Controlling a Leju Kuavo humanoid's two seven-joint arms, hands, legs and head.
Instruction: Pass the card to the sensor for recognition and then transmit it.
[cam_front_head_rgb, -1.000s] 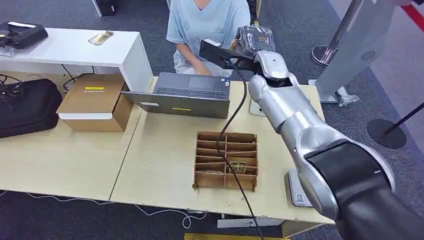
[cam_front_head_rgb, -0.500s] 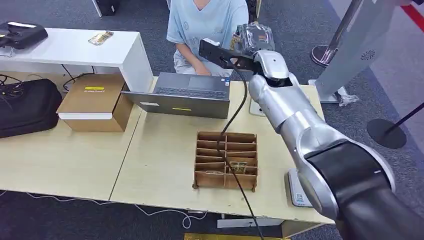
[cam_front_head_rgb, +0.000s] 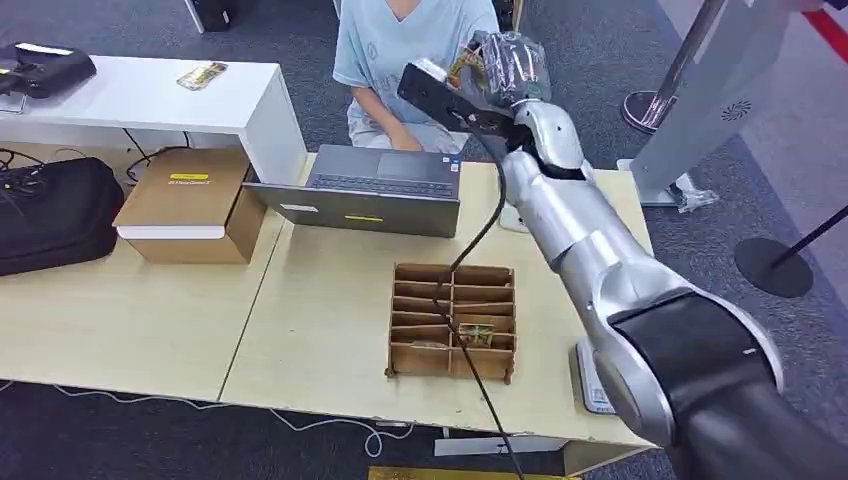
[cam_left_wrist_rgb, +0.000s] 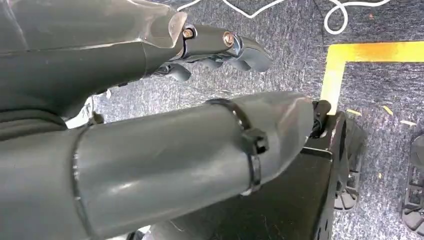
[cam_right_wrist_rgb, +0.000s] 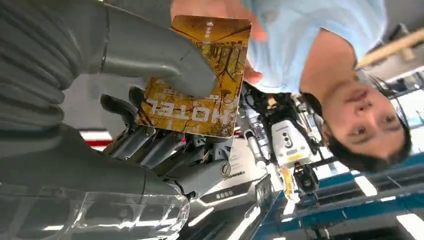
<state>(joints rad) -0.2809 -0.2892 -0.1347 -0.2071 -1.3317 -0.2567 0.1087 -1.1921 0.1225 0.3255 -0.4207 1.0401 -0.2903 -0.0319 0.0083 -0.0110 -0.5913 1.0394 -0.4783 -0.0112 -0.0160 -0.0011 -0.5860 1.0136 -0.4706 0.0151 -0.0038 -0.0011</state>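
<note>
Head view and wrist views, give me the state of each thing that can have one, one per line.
Hotel card: held up by the right hand, thumb pressing its face.
Left hand: hanging, holding nothing, fingers loosely curled.
Laptop: open, on the table.
Divided cardboard box: one card inside.

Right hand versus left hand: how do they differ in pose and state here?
The right hand is raised above the table toward the person, pinching a yellow card between thumb and fingers; the left hand hangs over grey carpet, holding nothing, fingers curled loosely. Both have grey covers.
</note>
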